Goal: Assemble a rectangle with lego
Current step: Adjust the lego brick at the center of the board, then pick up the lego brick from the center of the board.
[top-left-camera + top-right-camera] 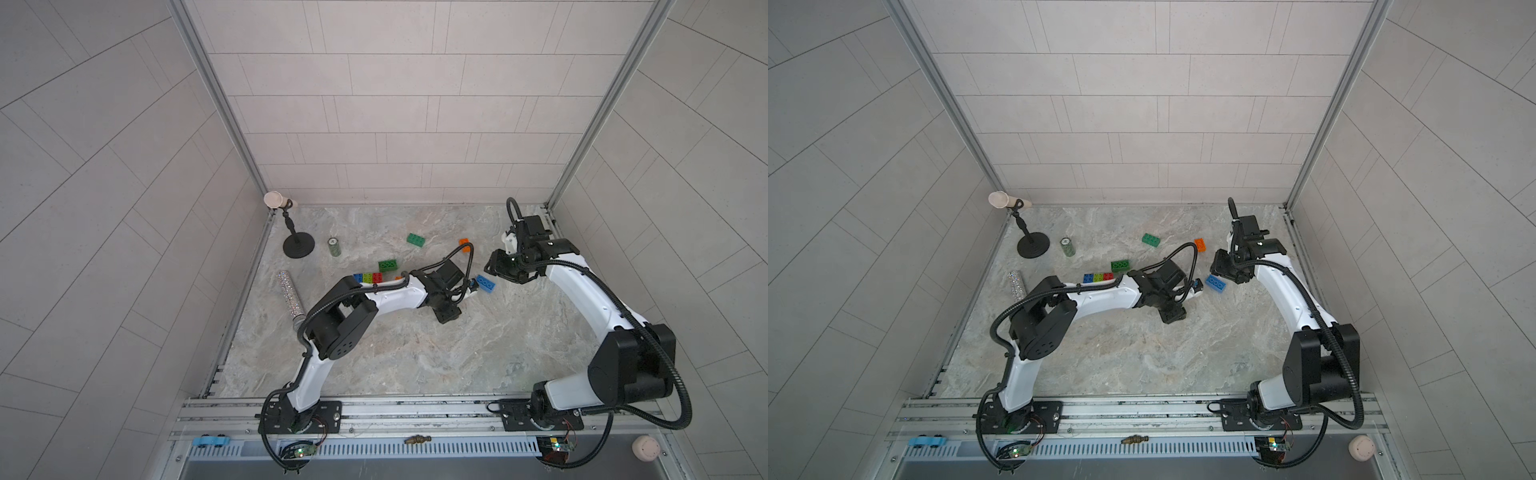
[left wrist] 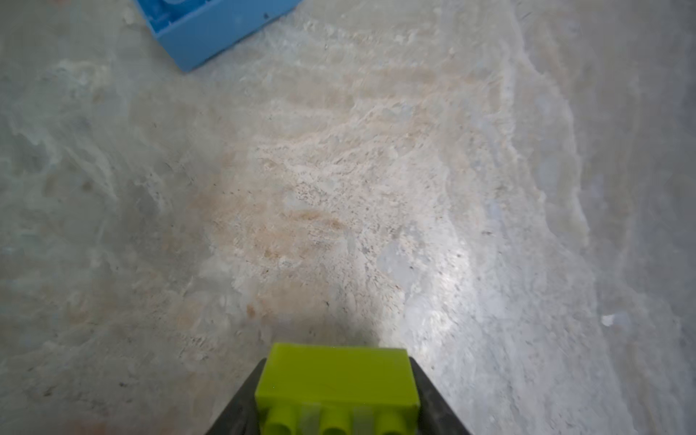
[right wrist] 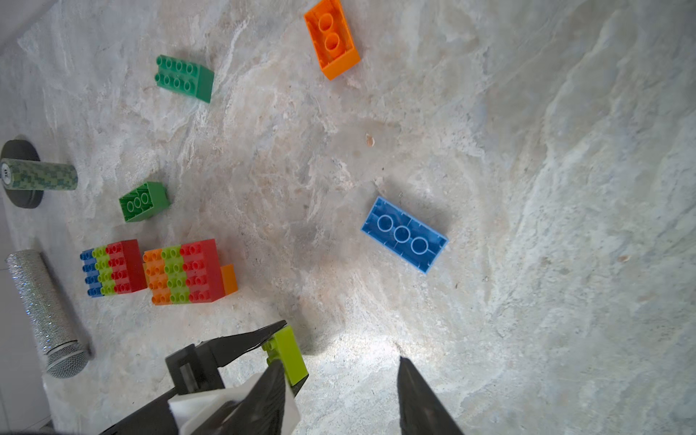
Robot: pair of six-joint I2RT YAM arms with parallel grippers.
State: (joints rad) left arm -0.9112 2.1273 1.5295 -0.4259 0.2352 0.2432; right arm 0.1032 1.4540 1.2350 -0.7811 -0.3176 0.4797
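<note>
Near the middle of the table (image 1: 415,353), the left end effector (image 2: 336,371) clamps a lime brick (image 2: 331,380), studs turned back toward its wrist, which would suit pressing it onto other studs. Just beyond, a blue brick (image 3: 405,234) lies hollow side up near the right end effector (image 3: 339,361), which is spread and empty. Farther off stand two stacked blocks (image 3: 184,271).

Spread across a grey-beige marbled tabletop (image 1: 415,353): a blue plastic brick (image 3: 405,234) and an orange brick (image 3: 331,39), hollow sides up and well apart; a dark green brick (image 3: 184,77), studs up; a lighter green brick (image 3: 143,201), hollow side up. Just beside each other, a blue-lime-red block of bricks (image 3: 113,268) and an orange-lime-red block of bricks (image 3: 184,271). Along one side, a green patterned can (image 3: 41,177), a round black stand base (image 1: 298,249) and a glittery silver microphone (image 3: 45,312) lying flat.
</note>
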